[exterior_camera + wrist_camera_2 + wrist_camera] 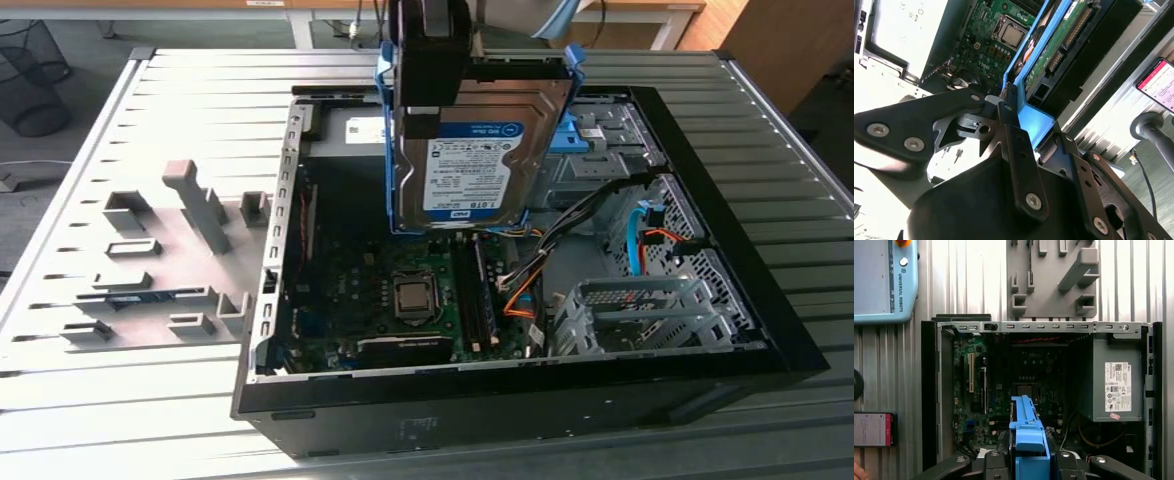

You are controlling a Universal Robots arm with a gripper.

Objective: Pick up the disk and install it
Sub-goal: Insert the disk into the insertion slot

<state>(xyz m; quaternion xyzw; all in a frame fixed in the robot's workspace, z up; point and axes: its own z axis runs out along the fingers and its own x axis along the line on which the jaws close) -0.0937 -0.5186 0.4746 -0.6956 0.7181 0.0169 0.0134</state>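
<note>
The gripper [427, 112] is cut off by the exterior view's upper edge. The disk [470, 170] clamped in it hides the part of the computer case [534, 395] straight behind it, and the disk's fine label print is too small to tell. In the first wrist view the gripper's body covers the disk's near end. A phone [873, 429] off to the gripper's side is clipped by the picture's edge. Across the case from the phone, the sticker [1117, 386] on the grey box [1104, 350] is unreadable.

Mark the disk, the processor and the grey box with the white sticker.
disk [478, 175], exterior view, on its white-and-blue label.
processor [414, 297], exterior view, on its metal lid.
grey box [1116, 350], first wrist view, on its bare face above the sticker.
</note>
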